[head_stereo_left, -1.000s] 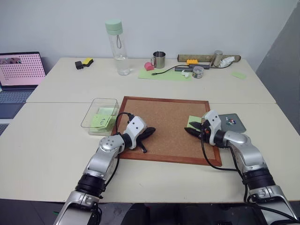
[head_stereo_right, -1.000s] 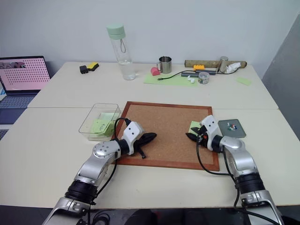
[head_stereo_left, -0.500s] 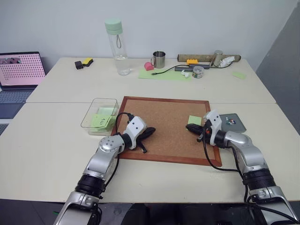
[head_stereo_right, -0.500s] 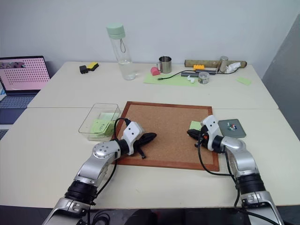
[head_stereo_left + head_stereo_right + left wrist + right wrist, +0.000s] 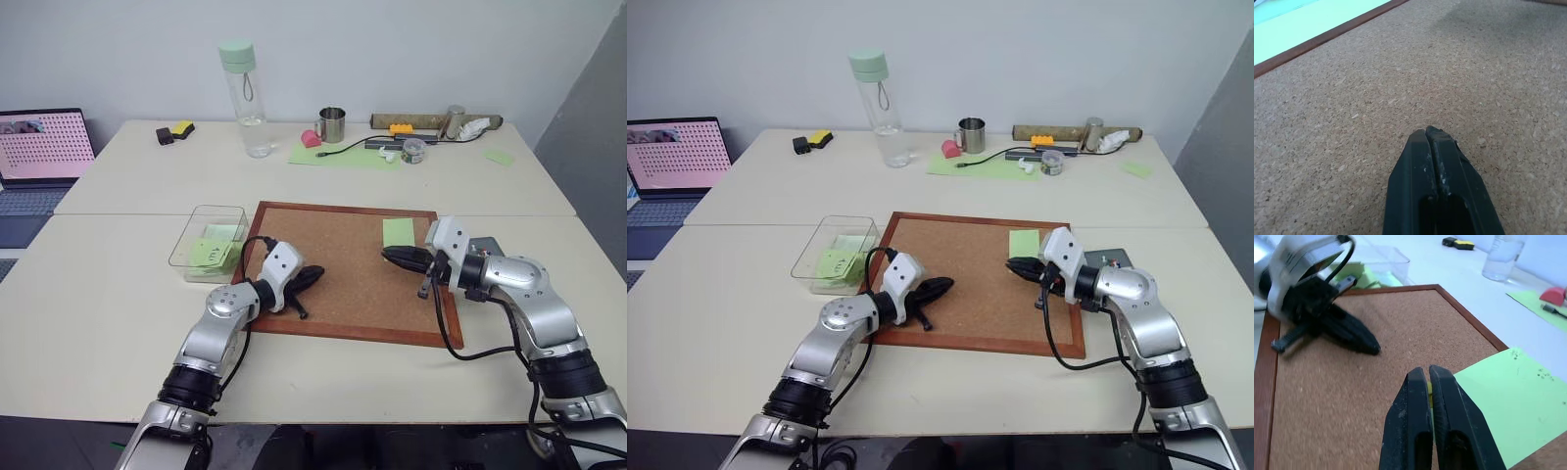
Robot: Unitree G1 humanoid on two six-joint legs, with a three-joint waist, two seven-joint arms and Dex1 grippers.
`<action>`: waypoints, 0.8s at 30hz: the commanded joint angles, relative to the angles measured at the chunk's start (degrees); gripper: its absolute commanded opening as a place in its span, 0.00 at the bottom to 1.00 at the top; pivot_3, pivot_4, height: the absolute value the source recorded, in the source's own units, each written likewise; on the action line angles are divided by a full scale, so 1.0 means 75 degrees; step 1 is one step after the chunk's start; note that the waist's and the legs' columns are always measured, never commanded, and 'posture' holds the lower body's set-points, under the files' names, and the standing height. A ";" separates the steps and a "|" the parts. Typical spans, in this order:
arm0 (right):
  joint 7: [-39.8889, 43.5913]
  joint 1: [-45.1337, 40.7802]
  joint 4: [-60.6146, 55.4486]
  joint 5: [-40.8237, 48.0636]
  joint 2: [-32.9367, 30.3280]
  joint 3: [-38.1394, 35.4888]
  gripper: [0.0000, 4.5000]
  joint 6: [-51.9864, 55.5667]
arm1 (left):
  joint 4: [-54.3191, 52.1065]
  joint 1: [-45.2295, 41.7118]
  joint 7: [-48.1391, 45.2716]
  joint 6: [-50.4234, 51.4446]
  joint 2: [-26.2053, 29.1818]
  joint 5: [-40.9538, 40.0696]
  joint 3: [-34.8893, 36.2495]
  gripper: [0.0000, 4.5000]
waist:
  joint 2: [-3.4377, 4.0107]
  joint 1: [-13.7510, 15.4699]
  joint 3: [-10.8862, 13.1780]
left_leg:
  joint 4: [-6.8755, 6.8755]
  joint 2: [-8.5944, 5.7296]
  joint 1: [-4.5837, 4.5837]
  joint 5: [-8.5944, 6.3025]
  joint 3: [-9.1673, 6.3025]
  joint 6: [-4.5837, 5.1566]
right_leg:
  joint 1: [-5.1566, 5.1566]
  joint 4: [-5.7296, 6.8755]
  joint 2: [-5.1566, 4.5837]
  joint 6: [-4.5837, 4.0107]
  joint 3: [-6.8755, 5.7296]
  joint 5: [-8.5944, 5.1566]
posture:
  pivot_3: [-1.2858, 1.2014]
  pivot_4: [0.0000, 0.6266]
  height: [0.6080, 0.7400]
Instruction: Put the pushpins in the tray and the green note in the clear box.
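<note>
The plain green note (image 5: 399, 232) hangs slightly above the right part of the corkboard (image 5: 343, 294), pinched by its near edge in my shut right gripper (image 5: 386, 255). The right wrist view shows a green sliver between the fingertips (image 5: 1420, 382), with the note (image 5: 1508, 401) spreading out beyond them. My left gripper (image 5: 315, 274) rests shut and empty on the board's left part; its tips (image 5: 1430, 133) touch bare cork. The clear box (image 5: 188, 250) stands left of the board with written green notes inside. The dark tray (image 5: 490, 243) peeks out behind my right wrist; some pushpins show there.
On the far table stand a water bottle (image 5: 245, 98), a metal mug (image 5: 333, 124), a large green mat (image 5: 343, 155) with a cable, and small clutter at the back right. A laptop (image 5: 44, 147) sits at the far left. The table's front edge is close to both arms.
My right gripper shut on the note's edge, then rose and drew slightly toward the board's middle, taking the note with it. The left gripper stayed where it was.
</note>
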 commanded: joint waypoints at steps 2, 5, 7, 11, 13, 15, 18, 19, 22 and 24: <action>0.0175 -0.0124 -0.0283 -0.0638 -0.0301 0.0250 0.00 -0.1243 | -0.1235 0.0217 -0.0481 0.1541 0.0017 -0.1325 0.0425 0.21 | -0.0004 0.0000 0.0005 | 0.0001 0.0000 -0.0005 0.0001 -0.0001 -0.0001 | -0.0003 0.0000 0.0000 0.0000 -0.0002 0.0000 | 0.52 0.24 1.00; 0.0141 -0.0137 -0.0107 -0.0954 -0.0374 0.0348 0.00 -0.1933 | -0.2004 0.0247 -0.0450 0.2415 -0.0105 -0.2111 0.0696 0.33 | -0.0018 0.0002 0.0022 | 0.0007 0.0000 -0.0022 0.0001 -0.0009 -0.0002 | -0.0015 -0.0001 0.0000 0.0000 -0.0007 0.0000 | 0.52 0.24 1.00; 0.0108 -0.0211 0.0099 -0.1239 -0.0420 0.0442 0.00 -0.2559 | -0.2426 0.0265 -0.0295 0.3031 -0.0309 -0.2714 0.0882 0.42 | -0.0030 0.0004 0.0029 | 0.0008 0.0000 -0.0024 0.0002 -0.0013 -0.0004 | -0.0015 -0.0001 0.0000 0.0000 -0.0011 0.0000 | 0.52 0.24 1.00; 0.0187 -0.0339 0.0340 -0.1605 -0.0524 0.0660 0.00 -0.3413 | -0.2694 0.0096 0.0147 0.4119 -0.0963 -0.3964 0.1384 0.57 | -0.0038 0.0015 0.0035 | 0.0013 -0.0001 -0.0025 0.0003 -0.0014 -0.0005 | -0.0012 -0.0003 -0.0001 0.0001 -0.0012 0.0000 | 0.52 0.24 1.00; 0.0242 -0.0350 0.0397 -0.1761 -0.0610 0.0764 0.00 -0.3806 | -0.2793 -0.0035 0.0341 0.4462 -0.1268 -0.4449 0.1541 0.66 | -0.0040 0.0008 0.0036 | 0.0014 0.0000 -0.0025 0.0004 -0.0015 -0.0007 | -0.0012 -0.0001 -0.0001 0.0001 -0.0015 0.0000 | 0.52 0.24 1.00; 0.0267 -0.0340 0.0376 -0.1840 -0.0677 0.0824 0.00 -0.4096 | -0.2821 -0.0153 0.0442 0.4697 -0.1470 -0.4808 0.1602 0.74 | -0.0042 0.0009 0.0037 | 0.0013 0.0000 -0.0025 0.0008 -0.0018 -0.0015 | -0.0012 -0.0001 0.0000 0.0000 -0.0018 0.0000 | 0.52 0.24 1.00; 0.0333 -0.0303 0.0221 -0.1865 -0.0734 0.0889 0.00 -0.4328 | -0.2595 -0.0346 0.0517 0.4764 -0.1606 -0.4879 0.1533 0.74 | -0.0043 0.0010 0.0038 | 0.0013 -0.0001 -0.0026 0.0019 -0.0018 -0.0034 | -0.0010 -0.0002 0.0000 0.0000 -0.0018 0.0000 | 0.52 0.24 1.00; 0.0349 -0.0290 0.0171 -0.1868 -0.0745 0.0912 0.00 -0.4376 | -0.2495 -0.0398 0.0516 0.4733 -0.1603 -0.4805 0.1465 0.74 | -0.0043 0.0010 0.0038 | 0.0014 -0.0001 -0.0026 0.0020 -0.0018 -0.0036 | -0.0010 -0.0002 0.0000 0.0000 -0.0018 0.0000 | 0.52 0.24 1.00; 0.0355 -0.0253 0.0072 -0.1856 -0.0739 0.0973 0.00 -0.4396 | -0.2174 -0.0529 0.0446 0.4572 -0.1591 -0.4574 0.1224 0.74 | -0.0043 0.0012 0.0037 | 0.0013 -0.0001 -0.0024 0.0024 -0.0019 -0.0043 | -0.0010 -0.0001 0.0000 0.0000 -0.0018 0.0000 | 0.52 0.24 1.00; 0.0340 -0.0254 0.0072 -0.1857 -0.0740 0.0990 0.00 -0.4411 | -0.2063 -0.0596 0.0408 0.4500 -0.1598 -0.4494 0.1093 0.74 | -0.0043 0.0014 0.0038 | 0.0013 -0.0002 -0.0024 0.0026 -0.0019 -0.0045 | -0.0010 -0.0002 0.0000 0.0000 -0.0019 0.0000 | 0.52 0.24 1.00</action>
